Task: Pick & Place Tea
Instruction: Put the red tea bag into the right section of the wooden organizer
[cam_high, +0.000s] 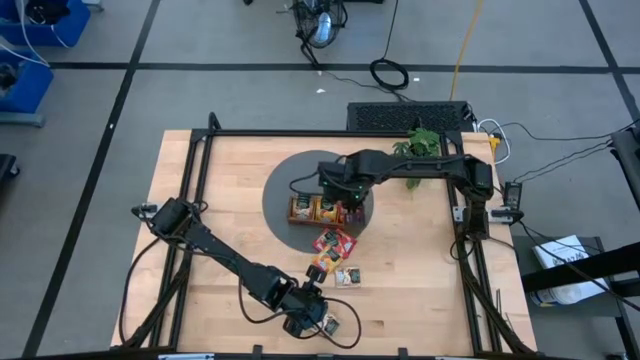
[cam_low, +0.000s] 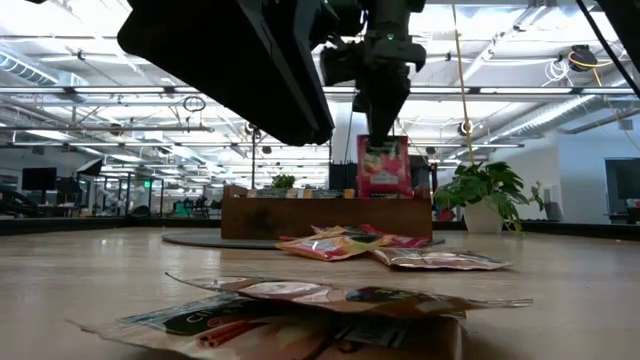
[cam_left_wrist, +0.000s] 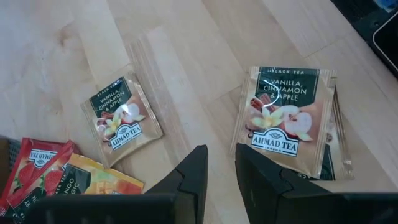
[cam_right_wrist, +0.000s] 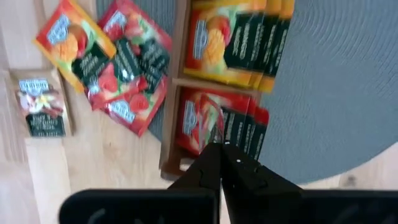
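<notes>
A brown wooden tray (cam_high: 322, 211) stands on a round grey mat (cam_high: 285, 180), with yellow tea sachets (cam_right_wrist: 239, 40) and red ones (cam_right_wrist: 249, 134) upright in its compartments. My right gripper (cam_low: 383, 128) is over the tray's right end, shut on a red tea sachet (cam_low: 383, 166). Loose red and orange-yellow sachets (cam_high: 333, 243) lie flat on the table in front of the tray. Near the table's front edge my left gripper (cam_left_wrist: 221, 165) hovers open over bare wood, between one dark green vanilla sachet (cam_left_wrist: 121, 115) and a small stack of them (cam_left_wrist: 289, 118). My right gripper pinches the red sachet's top edge (cam_low: 383, 142) between its two fingers, which point down from above. The sachet hangs upright below them, over the compartment holding red sachets. Its lower edge is level with the tray's rim; whether it rests inside I cannot tell.
A potted plant (cam_high: 420, 145) stands at the table's far right, behind the tray. The single vanilla sachet (cam_high: 348, 277) and an orange one (cam_high: 320, 265) lie between the tray and my left gripper. Black frame rails (cam_high: 470, 270) run along the table's sides.
</notes>
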